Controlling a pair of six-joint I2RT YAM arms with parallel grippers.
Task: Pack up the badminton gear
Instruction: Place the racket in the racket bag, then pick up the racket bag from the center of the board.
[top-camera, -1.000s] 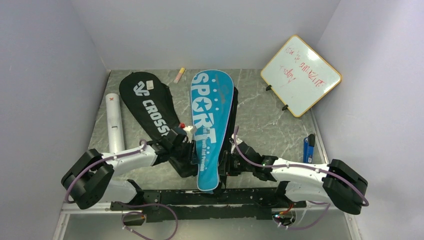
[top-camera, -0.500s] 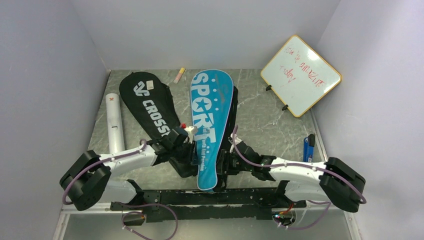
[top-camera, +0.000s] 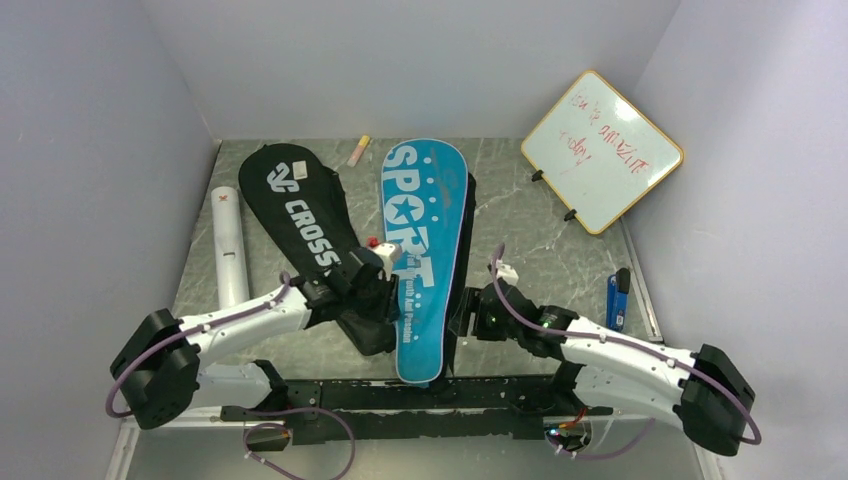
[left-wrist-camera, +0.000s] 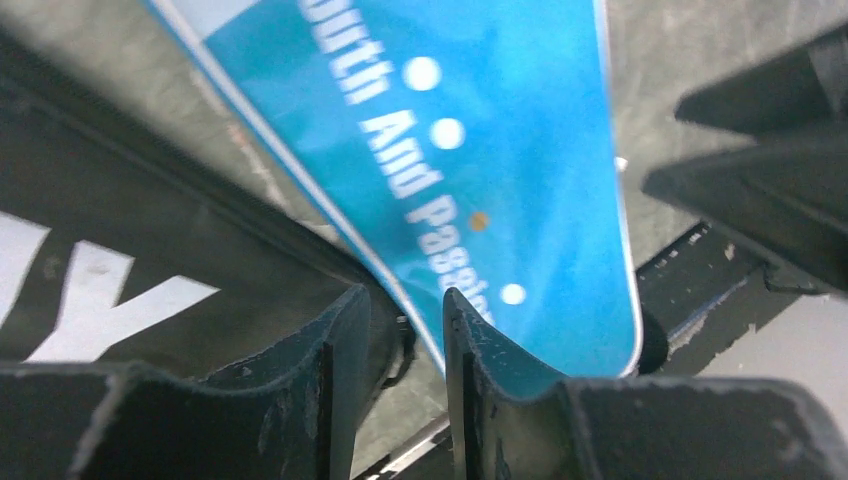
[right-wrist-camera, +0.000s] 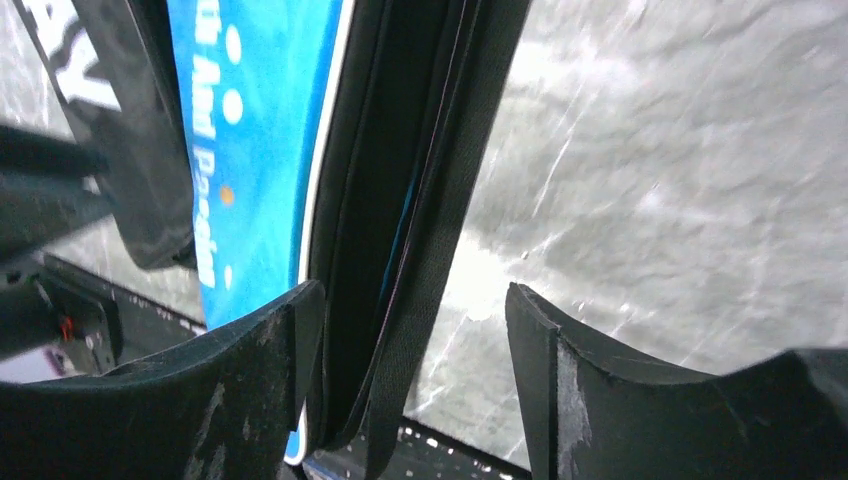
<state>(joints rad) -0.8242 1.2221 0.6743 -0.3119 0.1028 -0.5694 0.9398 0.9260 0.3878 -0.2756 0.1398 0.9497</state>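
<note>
Left fingers (left-wrist-camera: 335, 385) hover, narrowly parted, over the floppy blue fabric "SPORT" racket cover (top-camera: 420, 230) at its piped edge, probably the firmest place to hold; right fingers (right-wrist-camera: 255, 400) gape wide alongside.

**Arm status: left partly open, right open**

The white-and-black left arm (top-camera: 240, 312) is stretched forward and inward, forearm low, elbow out to the left. The left gripper (left-wrist-camera: 400, 330) has its jaws nearly together, hovering over the edge of the blue fabric "SPORT" racket cover (left-wrist-camera: 500, 150). The white-and-black right arm (top-camera: 620, 345) mirrors it, forearm angled in toward centre, wrist low. The right gripper (right-wrist-camera: 410, 340) has its jaws spread wide and grips nothing.
</note>
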